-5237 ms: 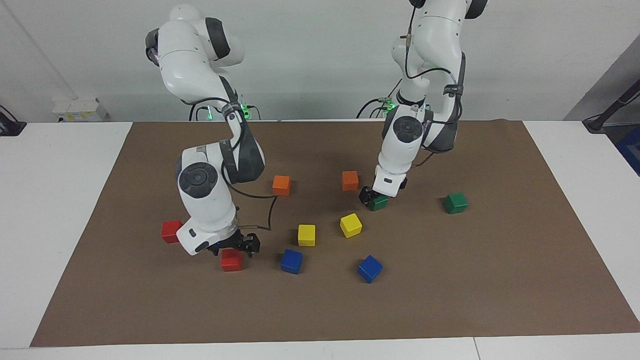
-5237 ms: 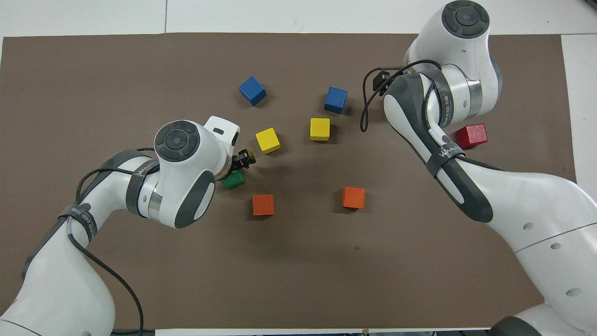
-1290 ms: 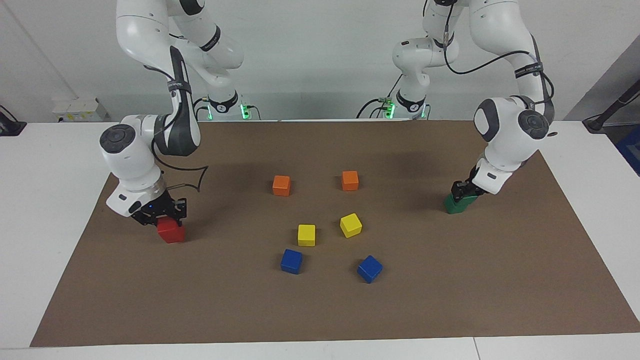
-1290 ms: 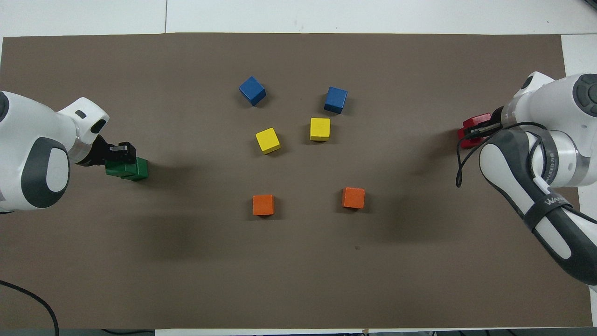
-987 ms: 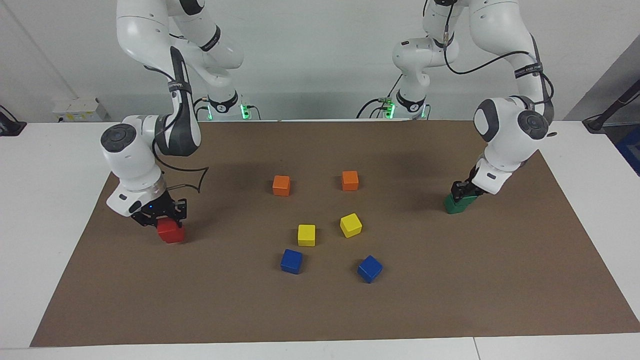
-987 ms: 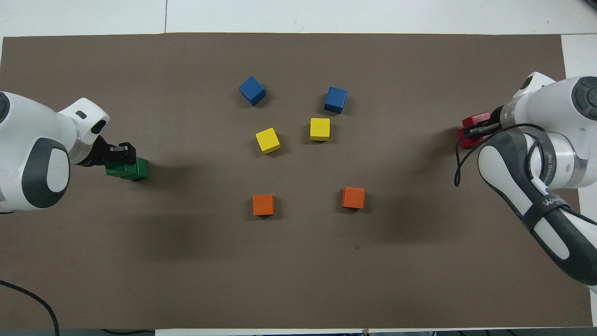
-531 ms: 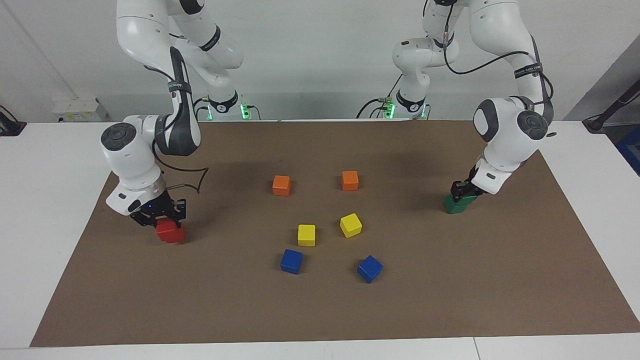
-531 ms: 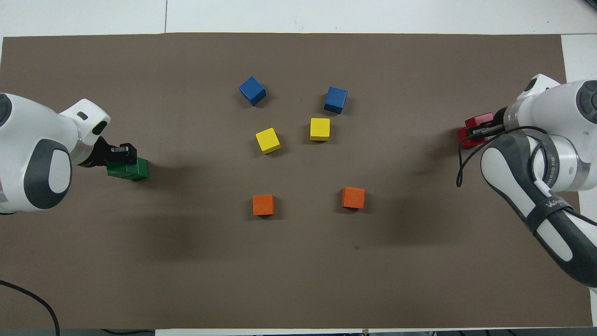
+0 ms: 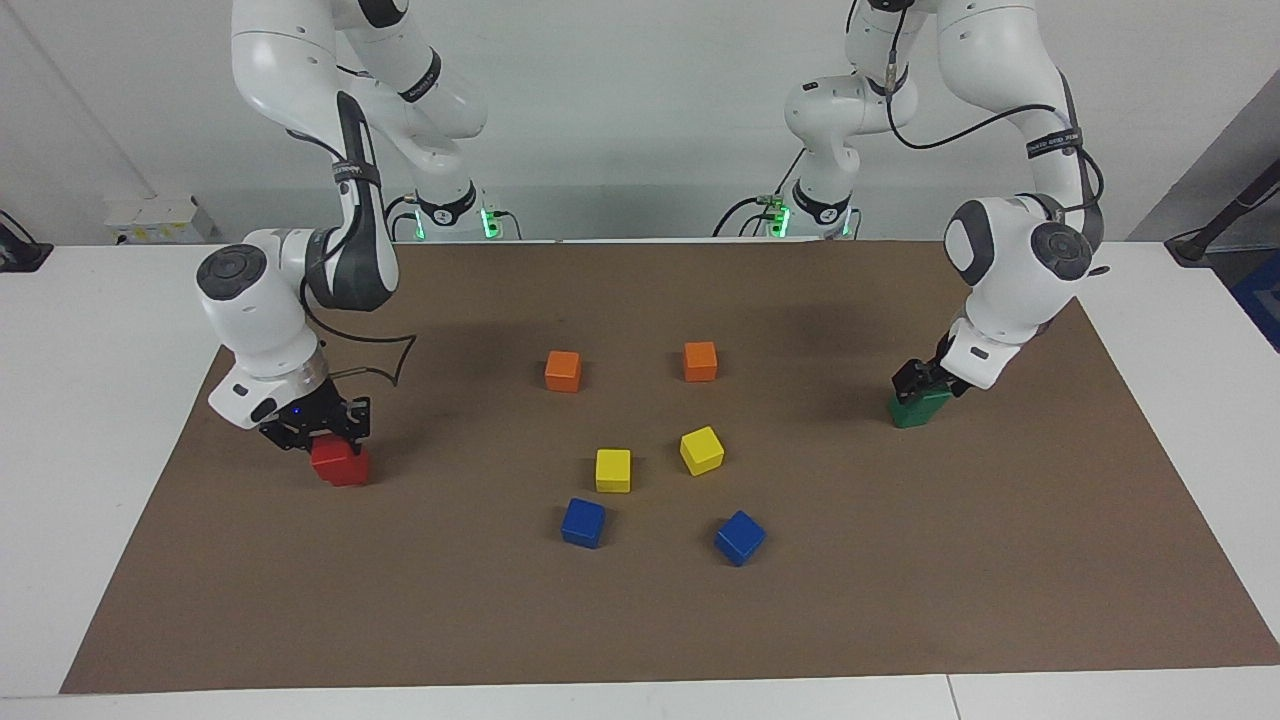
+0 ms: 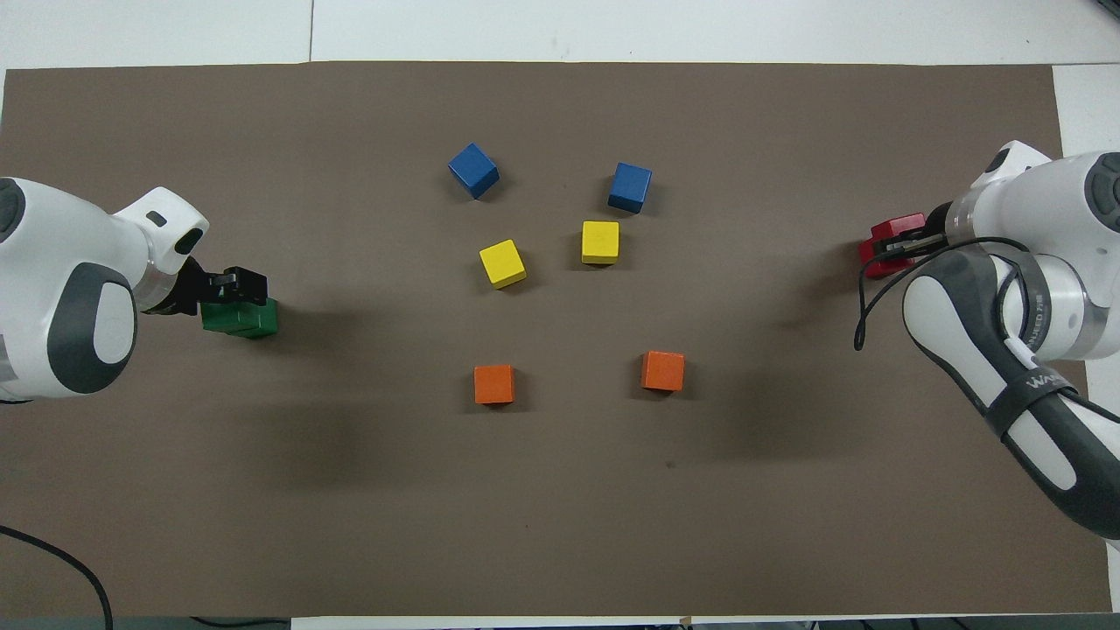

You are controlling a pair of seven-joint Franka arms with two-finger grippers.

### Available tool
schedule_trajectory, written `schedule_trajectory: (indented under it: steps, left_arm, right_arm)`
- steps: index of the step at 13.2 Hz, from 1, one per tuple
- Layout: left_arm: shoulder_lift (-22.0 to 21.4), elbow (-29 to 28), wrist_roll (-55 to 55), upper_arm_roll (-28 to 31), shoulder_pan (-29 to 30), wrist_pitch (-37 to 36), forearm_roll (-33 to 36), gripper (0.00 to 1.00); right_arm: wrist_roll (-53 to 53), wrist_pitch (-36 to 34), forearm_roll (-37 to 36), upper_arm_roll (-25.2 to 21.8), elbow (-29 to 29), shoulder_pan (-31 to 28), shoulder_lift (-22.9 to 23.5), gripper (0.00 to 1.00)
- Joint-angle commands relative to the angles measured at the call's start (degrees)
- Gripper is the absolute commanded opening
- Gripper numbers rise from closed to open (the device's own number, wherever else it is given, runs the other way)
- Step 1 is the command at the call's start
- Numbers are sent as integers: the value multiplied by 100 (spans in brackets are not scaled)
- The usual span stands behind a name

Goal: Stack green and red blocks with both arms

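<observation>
The green stack [image 9: 920, 408], two cubes one on the other, stands at the left arm's end of the counter [image 9: 900, 600], directly under the left gripper [image 9: 917, 379], whose fingers are spread clear of it. The red stack [image 9: 340, 463] stands at the right arm's end, its top cube clamped in the right gripper [image 9: 318, 425]. Each arm is nearest its own stack.

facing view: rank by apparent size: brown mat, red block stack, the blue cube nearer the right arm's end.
1. brown mat, by far the largest.
2. red block stack, two cubes high, its upper part hidden by the right gripper.
3. blue cube, a single cube.
</observation>
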Motion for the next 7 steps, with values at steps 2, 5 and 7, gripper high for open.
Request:
schedule_trajectory:
  steps: [2, 5, 7]
  left_arm:
    - [-456, 532, 50, 0, 10, -1157, 2, 100]
    - [-886, 868, 77, 0, 28, -2055, 2, 100]
    - [-1282, 877, 85, -9, 37, -2389, 2, 100]
  right_arm:
    - [92, 131, 98, 67, -221, -83, -134, 100]
    - [92, 122, 99, 67, -221, -83, -134, 100]
    - [83, 79, 90, 67, -151, -83, -134, 100]
